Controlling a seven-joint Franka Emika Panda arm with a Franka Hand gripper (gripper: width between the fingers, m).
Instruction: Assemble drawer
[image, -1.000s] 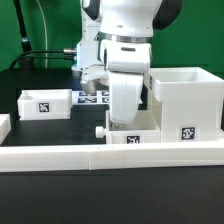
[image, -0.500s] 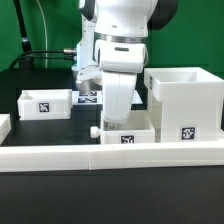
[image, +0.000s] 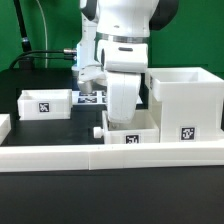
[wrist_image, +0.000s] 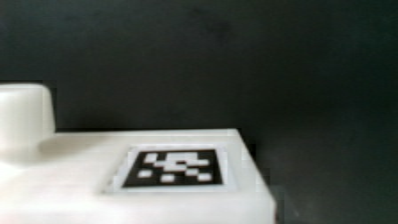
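Note:
A white knobbed tray (image: 143, 130) stands just behind the long low wall, its knob (image: 98, 130) pointing to the exterior view's left. My gripper (image: 124, 118) reaches down into it from above; the fingertips are hidden behind the tray's wall, and the tray moves with the hand. The wrist view shows this tray's tagged face (wrist_image: 178, 168) and its knob (wrist_image: 22, 110) up close, with no fingers in sight. The tall housing (image: 186, 103) stands right beside the tray on the exterior view's right. A second tray (image: 45, 103) sits apart at the left.
The long low white wall (image: 110, 156) runs across the front. The marker board (image: 93, 98) lies flat behind the arm, between the left tray and the housing. Cables and a green backdrop are at the back left.
The gripper and the tray shifted together to the exterior view's left, then back a little to the right. The housing and the left tray have not moved.

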